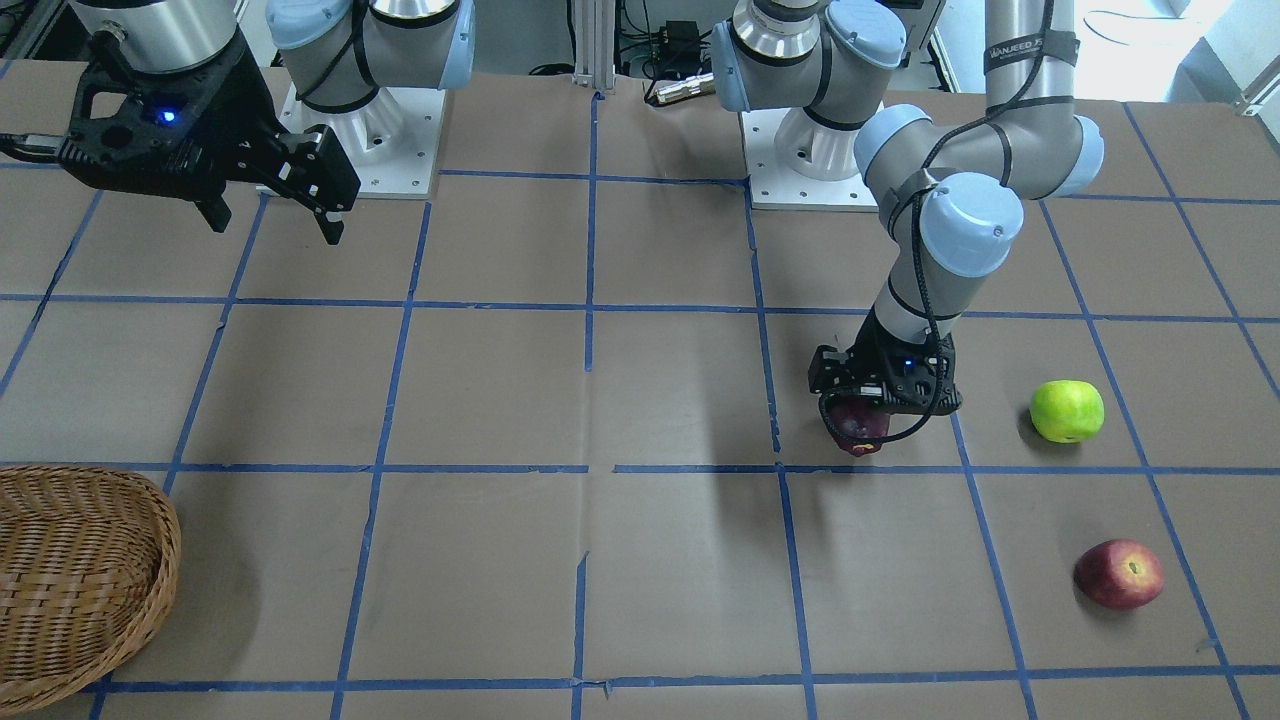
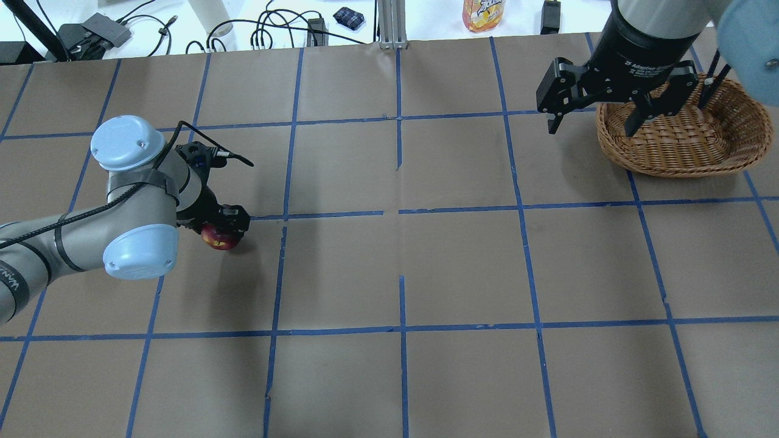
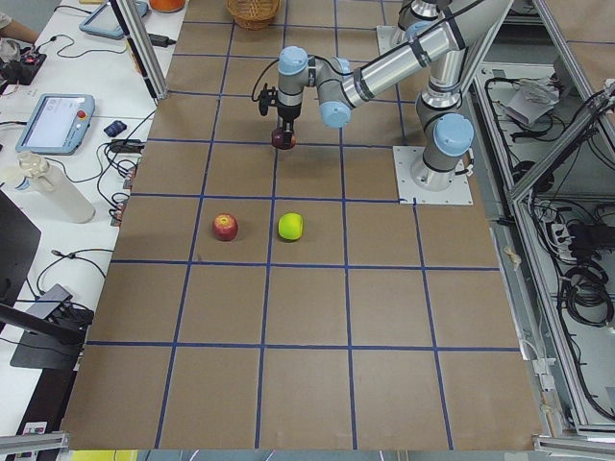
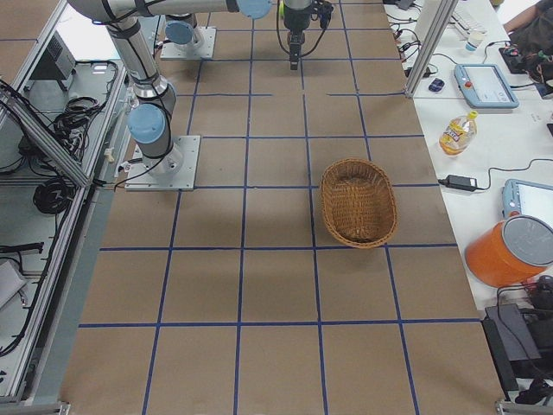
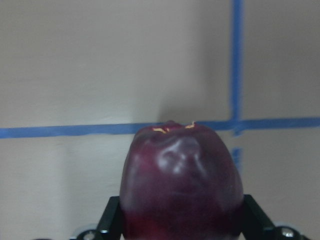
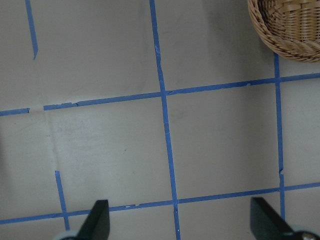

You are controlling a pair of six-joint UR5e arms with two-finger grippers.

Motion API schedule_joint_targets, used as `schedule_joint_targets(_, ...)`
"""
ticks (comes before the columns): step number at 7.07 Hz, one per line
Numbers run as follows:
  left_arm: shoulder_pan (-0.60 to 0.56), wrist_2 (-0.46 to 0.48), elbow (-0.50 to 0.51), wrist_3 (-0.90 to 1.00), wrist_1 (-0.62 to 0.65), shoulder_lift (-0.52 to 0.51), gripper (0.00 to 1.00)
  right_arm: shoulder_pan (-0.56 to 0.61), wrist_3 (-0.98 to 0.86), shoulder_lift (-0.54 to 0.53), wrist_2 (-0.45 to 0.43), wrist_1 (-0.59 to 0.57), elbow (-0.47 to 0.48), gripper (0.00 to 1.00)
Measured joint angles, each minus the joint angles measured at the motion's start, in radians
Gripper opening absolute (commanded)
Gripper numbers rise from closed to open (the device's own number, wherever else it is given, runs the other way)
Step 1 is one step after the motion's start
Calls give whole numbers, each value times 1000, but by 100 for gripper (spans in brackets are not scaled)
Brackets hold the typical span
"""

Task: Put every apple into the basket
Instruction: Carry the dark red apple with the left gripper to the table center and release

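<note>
Left wrist-mounted view: maroon apple (image 5: 182, 180) clamped in left claw (image 5: 183, 222) — right claw (image 6: 181, 220) wide, empty, near basket (image 6: 290, 25).

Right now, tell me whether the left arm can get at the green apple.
Probably not yet. The way is free, bare table between the left gripper and the green apple, but that gripper is shut on the dark maroon apple, so it has no room for another.

My left tool (image 5: 180, 222) is black; the maroon apple (image 5: 181, 185) in it shows yellow nicks. From it, in the front-facing view, the yellow-green apple (image 1: 1067, 411) lies at three o'clock and the red apple (image 1: 1119, 574), yellow-flecked, at four. The woven basket (image 1: 80, 580) is light brown; the bench (image 1: 500, 390) is brown, gridded in blue.
</note>
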Motion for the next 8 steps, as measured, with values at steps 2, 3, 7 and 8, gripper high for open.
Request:
schedule_joint_targets(2, -169, -43, 86, -339, 9, -52, 42, 0, -1, 0, 0, -1, 5, 100)
schedule_joint_targets(3, -237, -68, 138, -477, 19, -94, 42, 0, -1, 0, 1, -2, 6, 100)
schedule_joint_targets(7, -375, -80, 258, -680, 91, -276, 99, 0, 0, 9, 4, -12, 7, 100)
schedule_joint_targets(8, -385, -77, 256, -672, 96, -289, 100, 1, -1, 14, 4, -13, 8, 100)
